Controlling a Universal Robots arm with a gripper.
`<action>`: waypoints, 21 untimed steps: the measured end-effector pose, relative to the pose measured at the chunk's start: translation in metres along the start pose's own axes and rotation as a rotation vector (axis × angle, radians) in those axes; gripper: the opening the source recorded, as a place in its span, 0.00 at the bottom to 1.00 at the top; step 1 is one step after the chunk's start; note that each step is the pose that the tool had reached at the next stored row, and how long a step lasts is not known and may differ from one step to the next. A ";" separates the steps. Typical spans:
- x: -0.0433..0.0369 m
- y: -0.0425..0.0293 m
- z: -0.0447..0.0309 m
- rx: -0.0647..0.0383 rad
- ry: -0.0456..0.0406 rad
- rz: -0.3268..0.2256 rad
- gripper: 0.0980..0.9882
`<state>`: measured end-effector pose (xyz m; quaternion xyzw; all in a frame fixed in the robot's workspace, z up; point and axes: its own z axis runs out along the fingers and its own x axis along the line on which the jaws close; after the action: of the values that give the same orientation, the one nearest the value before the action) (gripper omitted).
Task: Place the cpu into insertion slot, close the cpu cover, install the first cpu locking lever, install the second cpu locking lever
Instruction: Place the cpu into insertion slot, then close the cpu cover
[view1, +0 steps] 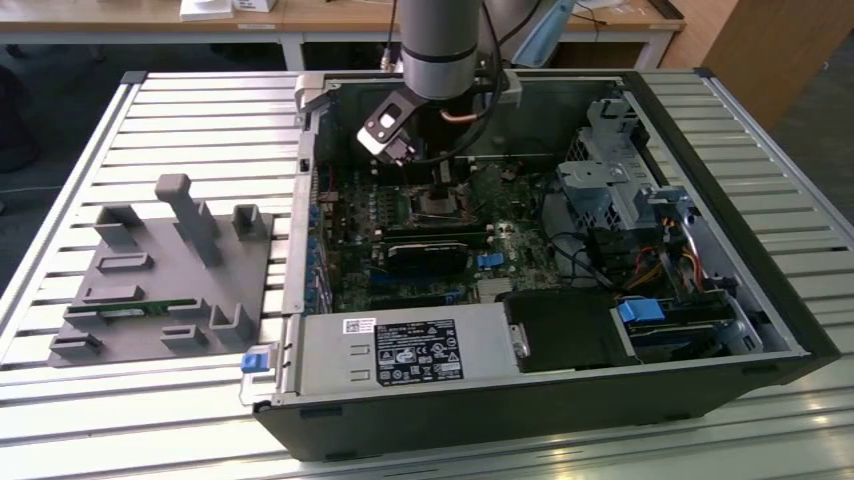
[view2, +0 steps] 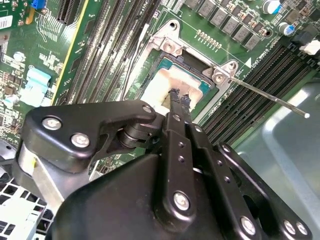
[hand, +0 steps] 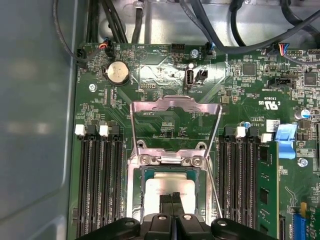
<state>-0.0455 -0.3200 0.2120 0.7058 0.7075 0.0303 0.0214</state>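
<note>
A slatted metal bench (view1: 160, 120) carries the open computer case (view1: 534, 410). A grey fixture (view1: 160, 290) sits toward the bench's edge at the exterior view's left, and wooden desks (view1: 334, 18) stand behind. My arm (view1: 441, 40) hangs straight down into the case. My fingers (view2: 176, 107) are pressed together, holding nothing, tips at the cpu (hand: 167, 185) lying in its socket (hand: 135, 190). The cpu cover (hand: 175, 102) stands raised.

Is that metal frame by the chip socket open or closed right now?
Open. In the first wrist view the cpu cover is swung back, clear of the cpu, whose pale top lies uncovered.
</note>
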 end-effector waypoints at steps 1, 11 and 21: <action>0.0000 0.0000 -0.0003 0.000 0.0000 0.000 0.01; 0.0001 0.0004 -0.0051 0.001 -0.0001 0.000 0.01; 0.0001 0.0007 -0.0098 0.001 -0.0001 0.000 0.01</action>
<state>-0.0455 -0.3200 0.2218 0.7058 0.7075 0.0298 0.0209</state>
